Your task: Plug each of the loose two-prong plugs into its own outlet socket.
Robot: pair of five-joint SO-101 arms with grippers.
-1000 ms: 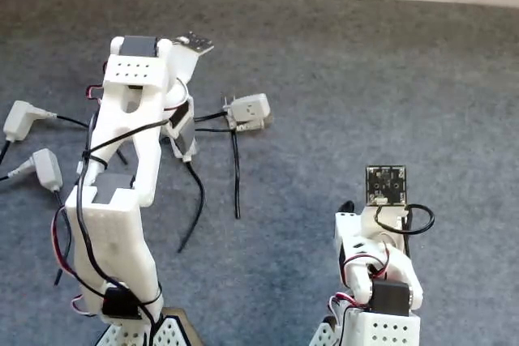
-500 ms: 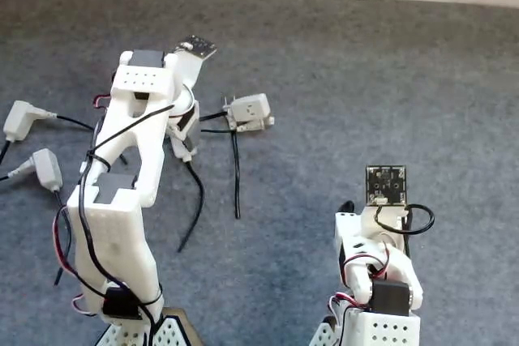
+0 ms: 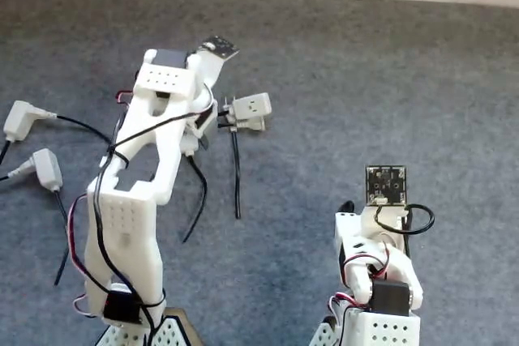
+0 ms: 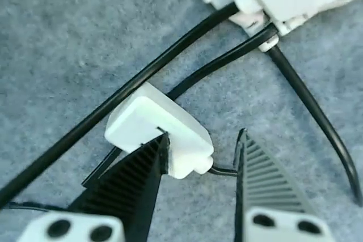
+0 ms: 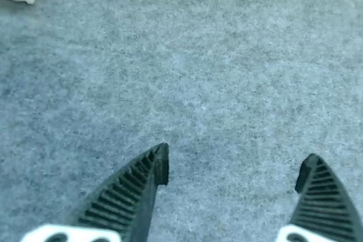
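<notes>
The left hand (image 4: 201, 139) is spread open around a white plug (image 4: 156, 126). One finger (image 4: 142, 168) touches its side and the other stands apart. The socket block (image 3: 251, 109) lies near the worktop's (image 3: 365, 79) middle, at 3 o'clock from that arm. A second plug (image 3: 18, 119) and a third plug (image 3: 47, 168) lie at 9 o'clock. The right hand (image 5: 232, 165), at 5 o'clock, hangs open above the worktop.

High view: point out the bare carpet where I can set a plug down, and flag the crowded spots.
Widest bare carpet lies right of the outlet block, beyond the right arm. A smaller patch sits between the black cords and that arm. Crowded: around the left arm, from the two loose plugs to the outlet block.
</notes>
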